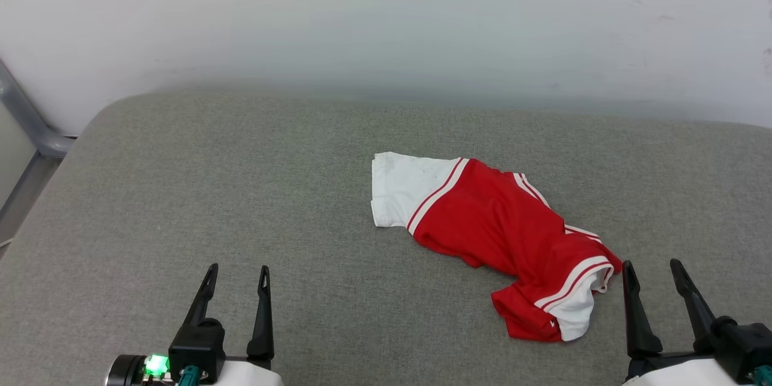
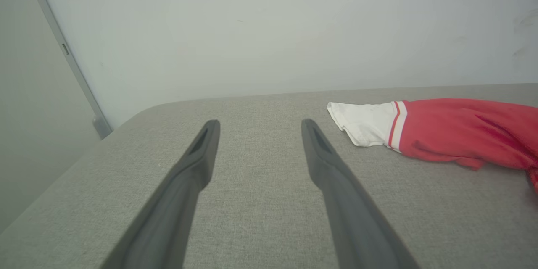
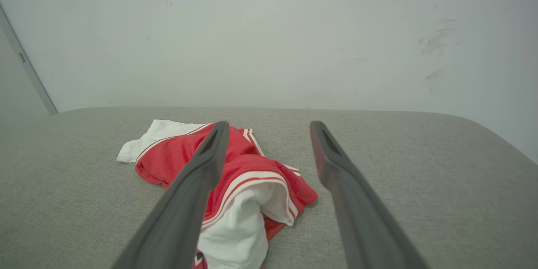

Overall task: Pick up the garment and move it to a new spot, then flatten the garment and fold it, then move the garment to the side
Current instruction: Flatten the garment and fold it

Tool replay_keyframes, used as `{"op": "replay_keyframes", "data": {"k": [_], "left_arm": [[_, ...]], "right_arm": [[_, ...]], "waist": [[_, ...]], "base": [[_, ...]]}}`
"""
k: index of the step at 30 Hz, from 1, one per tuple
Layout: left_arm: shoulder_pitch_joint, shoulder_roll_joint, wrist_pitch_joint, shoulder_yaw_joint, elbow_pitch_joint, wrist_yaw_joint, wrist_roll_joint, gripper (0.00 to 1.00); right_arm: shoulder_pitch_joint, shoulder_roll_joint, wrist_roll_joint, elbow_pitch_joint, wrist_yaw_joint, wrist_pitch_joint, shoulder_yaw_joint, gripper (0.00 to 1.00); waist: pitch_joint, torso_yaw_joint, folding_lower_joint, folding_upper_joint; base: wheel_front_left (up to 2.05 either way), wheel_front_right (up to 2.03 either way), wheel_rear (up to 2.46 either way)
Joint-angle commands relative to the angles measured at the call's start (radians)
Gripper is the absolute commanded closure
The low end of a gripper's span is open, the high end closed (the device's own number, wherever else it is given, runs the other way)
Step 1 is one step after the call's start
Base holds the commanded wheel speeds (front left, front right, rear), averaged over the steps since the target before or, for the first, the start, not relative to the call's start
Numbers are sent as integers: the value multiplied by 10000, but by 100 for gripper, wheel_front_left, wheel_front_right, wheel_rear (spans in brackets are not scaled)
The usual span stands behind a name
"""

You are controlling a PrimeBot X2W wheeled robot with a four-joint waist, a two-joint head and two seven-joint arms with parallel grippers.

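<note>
Lying crumpled on gry cushion (image 1: 241,193): garment (image 1: 482,217)

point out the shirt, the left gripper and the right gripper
shirt (image 1: 482,217), head view, on its red middle
left gripper (image 1: 238,268), head view, midway between its open fingertips
right gripper (image 1: 651,263), head view, midway between its open fingertips
</note>
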Motion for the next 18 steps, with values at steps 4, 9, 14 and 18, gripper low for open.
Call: {"op": "replay_keyframes", "data": {"k": [4, 9, 14, 18], "left_arm": [[124, -110, -30, 174, 43, -125, 156, 0], [-242, -247, -30, 407, 125, -463, -61, 0], [-1043, -112, -28, 486, 241, -919, 74, 0], [-2123, 74, -28, 630, 457, -1452, -18, 0]], "right_arm": [[80, 17, 0, 12, -7, -20, 35, 0], [-7, 17, 18, -6, -7, -20, 78, 0], [-192, 17, -7, -82, -7, -20, 143, 0], [-438, 17, -62, -191, -7, -20, 225, 0]], "waist": [[-12, 6, 1, 0], [41, -32, 1, 0], [204, -170, 1, 0], [519, -381, 1, 0]], "base": [[0, 0, 0], [0, 0, 0], [0, 0, 0], [0, 0, 0]]}}
